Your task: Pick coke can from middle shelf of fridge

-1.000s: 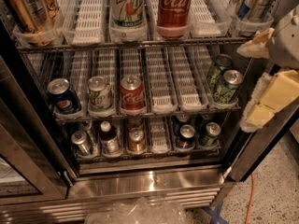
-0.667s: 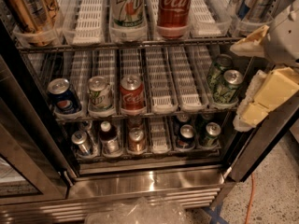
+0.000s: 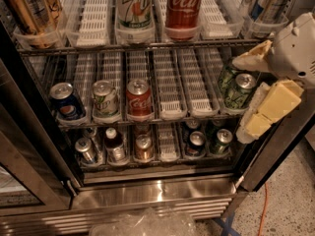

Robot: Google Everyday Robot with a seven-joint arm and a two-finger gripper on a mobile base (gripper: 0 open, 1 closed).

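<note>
One coke can (image 3: pixel 139 100) is seen on the middle shelf (image 3: pixel 168 88) of the fridge (image 3: pixel 157 195). It stands upright at the front of the third white lane from the left, with its silver lid turned toward the camera. Five cans are counted on this shelf. A blue can (image 3: pixel 66 102) stands at the far left and a pale green-and-white can (image 3: pixel 105 98) just beside it, with the coke can next. Two green cans (image 3: pixel 239 89) are set one behind the other at the far right.

On the shelf above, one tall white-and-green can (image 3: pixel 134 6) and one large red can (image 3: pixel 183 6) are placed side by side. Gold cans (image 3: pixel 32 9) are seen at the left; their number cannot be told.

On the lowest shelf, four can tops and one small capped bottle (image 3: pixel 114 144) are made out in the front row; more behind them are hidden.

The gripper (image 3: pixel 242 98) is held at the right edge of the fridge opening, in front of the green cans and well apart from the coke can. Its two yellowish fingers (image 3: pixel 271 106) are spread, and nothing is grasped between them.

One orange cable (image 3: pixel 263 211) is laid on the speckled floor at the lower right.
</note>
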